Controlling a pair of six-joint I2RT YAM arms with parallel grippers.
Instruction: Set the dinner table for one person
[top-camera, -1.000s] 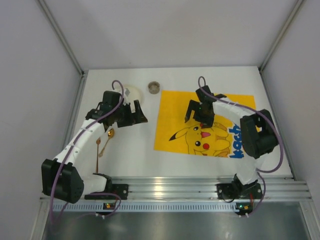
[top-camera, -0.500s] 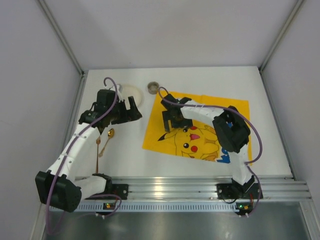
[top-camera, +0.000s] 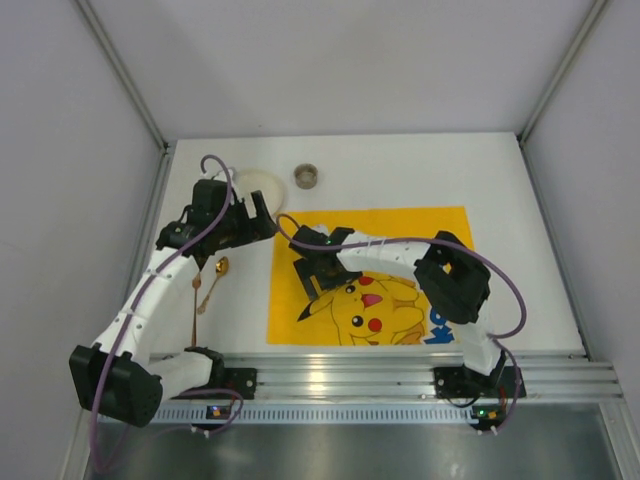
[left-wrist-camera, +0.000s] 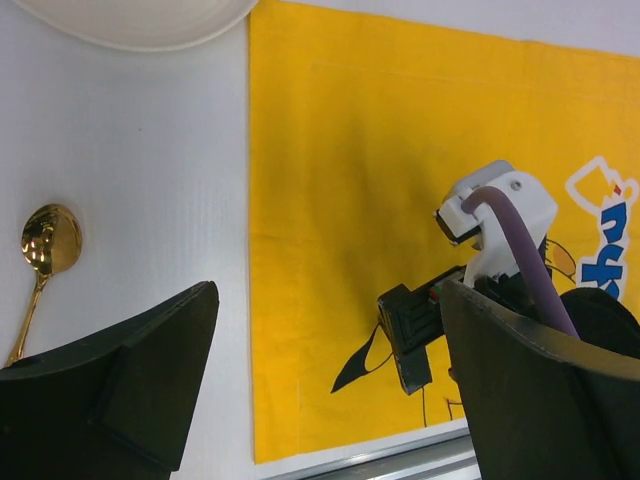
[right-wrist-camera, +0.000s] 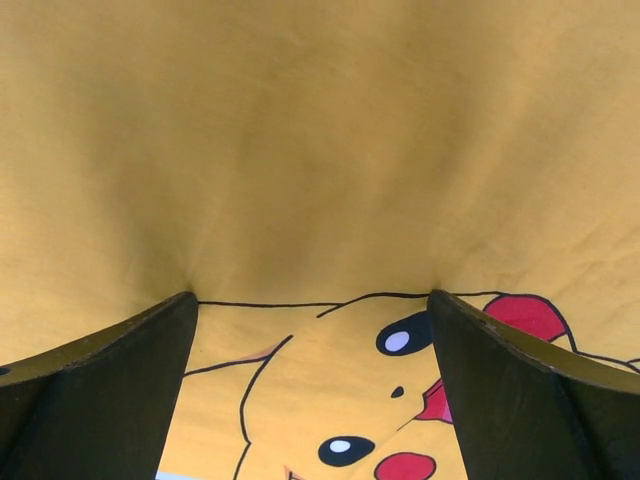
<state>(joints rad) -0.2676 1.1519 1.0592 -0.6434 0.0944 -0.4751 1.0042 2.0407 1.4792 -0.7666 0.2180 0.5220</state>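
The dinner table (top-camera: 500, 170) is a white top with an aluminium rail (top-camera: 400, 370) along its near edge. A yellow cartoon-printed mat (top-camera: 400, 240) lies flat on it, its near edge along the rail. My right gripper (top-camera: 305, 278) is open, and both fingertips press down into the mat's left part (right-wrist-camera: 312, 295), dimpling the cloth (right-wrist-camera: 320, 150). My left gripper (top-camera: 262, 218) hovers open and empty above the table between the white plate (top-camera: 262, 185) and the mat's left edge (left-wrist-camera: 328, 300). A gold spoon (top-camera: 218, 270) lies left of the mat (left-wrist-camera: 50, 240).
A small grey cup (top-camera: 307, 176) stands behind the mat near the plate (left-wrist-camera: 140, 15). A thin gold utensil (top-camera: 193, 318) lies beside the spoon. Grey walls close in the table on three sides. The right arm (left-wrist-camera: 500, 230) stretches across the mat.
The mat has slid left and toward the rail under the right gripper, and turned square to the table edge. The left gripper drew back slightly to the left.
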